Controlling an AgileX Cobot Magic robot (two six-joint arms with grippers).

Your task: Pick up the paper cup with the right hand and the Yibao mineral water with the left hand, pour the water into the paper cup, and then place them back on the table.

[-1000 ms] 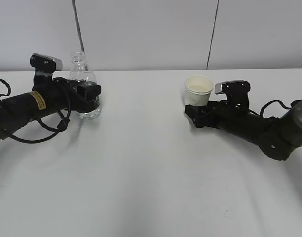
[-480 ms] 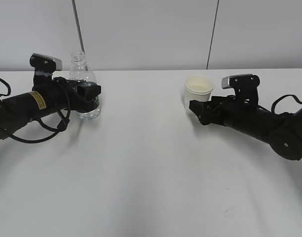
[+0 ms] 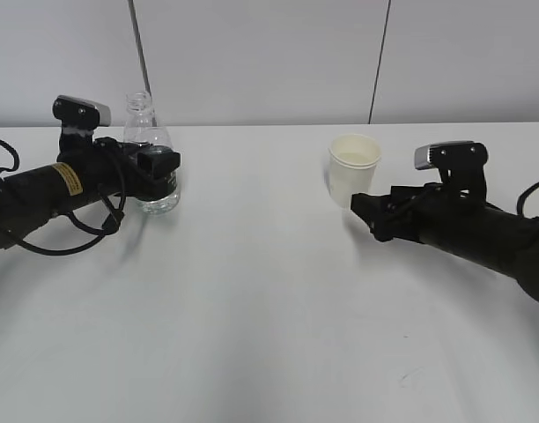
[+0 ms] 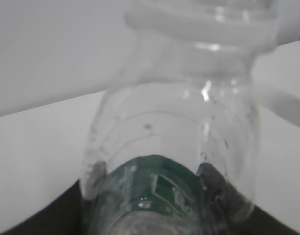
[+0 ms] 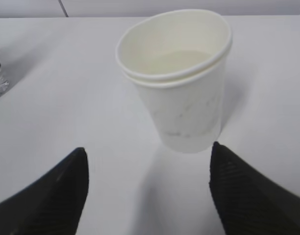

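**Two containers on the bench, one already let go**

Both vessels are seen standing upright on the bench [image 3: 269,291], well apart. The paper cup [image 3: 354,167] stands free on the right side; in the right wrist view its fingers [image 5: 248,191] are spread wide, one on each side and short of the cup's base, touching nothing. The right hand [image 3: 375,216] is held above the bench just beside the cup. A pale, level surface is seen inside the cup, which is judged to be poured water, though the depth cannot be told.

The Yibao mineral water [image 3: 151,154] stands on the left side, uncapped, with the left hand [image 3: 159,167] wrapped around its labelled lower half. In the left wrist view the bottle fills the picture, and dark fingers [image 4: 216,188] are pressed against both sides of the green label, so the bottle is pinched. The upper part looks clear and mostly empty; droplets cling inside.

The step in hand is judged to be the putting-back: the cup is set down and released, the bottle set down but not yet released. The next move calls for the left fingers to be spread without tipping the light bottle.
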